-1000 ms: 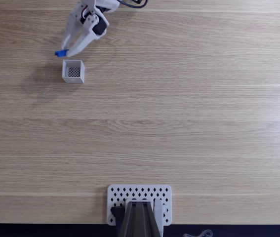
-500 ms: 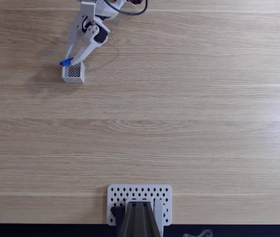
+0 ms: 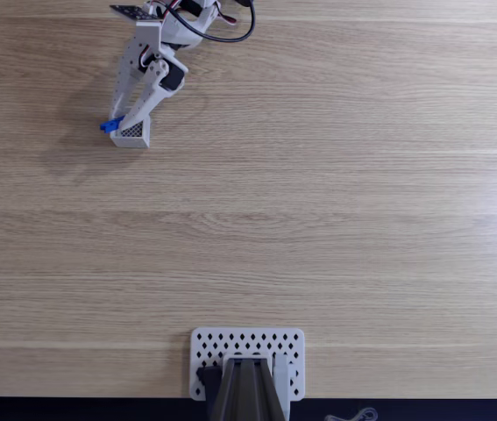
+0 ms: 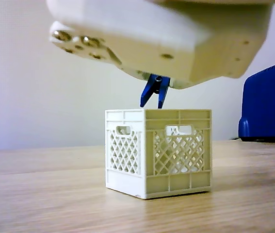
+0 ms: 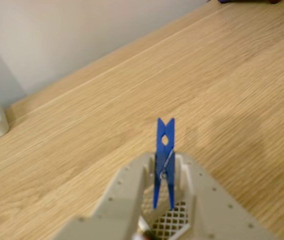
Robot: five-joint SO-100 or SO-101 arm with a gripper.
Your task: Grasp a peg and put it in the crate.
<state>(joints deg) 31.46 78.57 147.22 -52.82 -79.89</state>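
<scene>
The tool [image 3: 117,125] is gripping the peg [image 3: 109,126] in the fixed view, w/ both white fingers closed on it, and it is hanging over the left edge of the crate [image 3: 134,133]. The arm is covering approx. half of the crate there, so only the lower rim and a bit of dark mesh are showing. The blue peg is sticking out to the left past the crate's wall; from this view I cannot tell if its tip is inside or outside the rim.

In the other view, the crate [image 4: 159,151] is standing upright on the wood surface [image 4: 40,194], and the peg [image 4: 155,91] is pointing down w/ its two legs just above the top rim, near the middle of the crate. The upper part of the peg is hidden under the cream body of the tool, which is cut off by the top edge. A blue object [image 4: 268,104] at the right is cut off too.

In the wrist view, the peg [image 5: 164,160] is sitting between the fingers [image 5: 126,185]; the crate's mesh [image 5: 172,217] is partly peeking below, blurred.
</scene>
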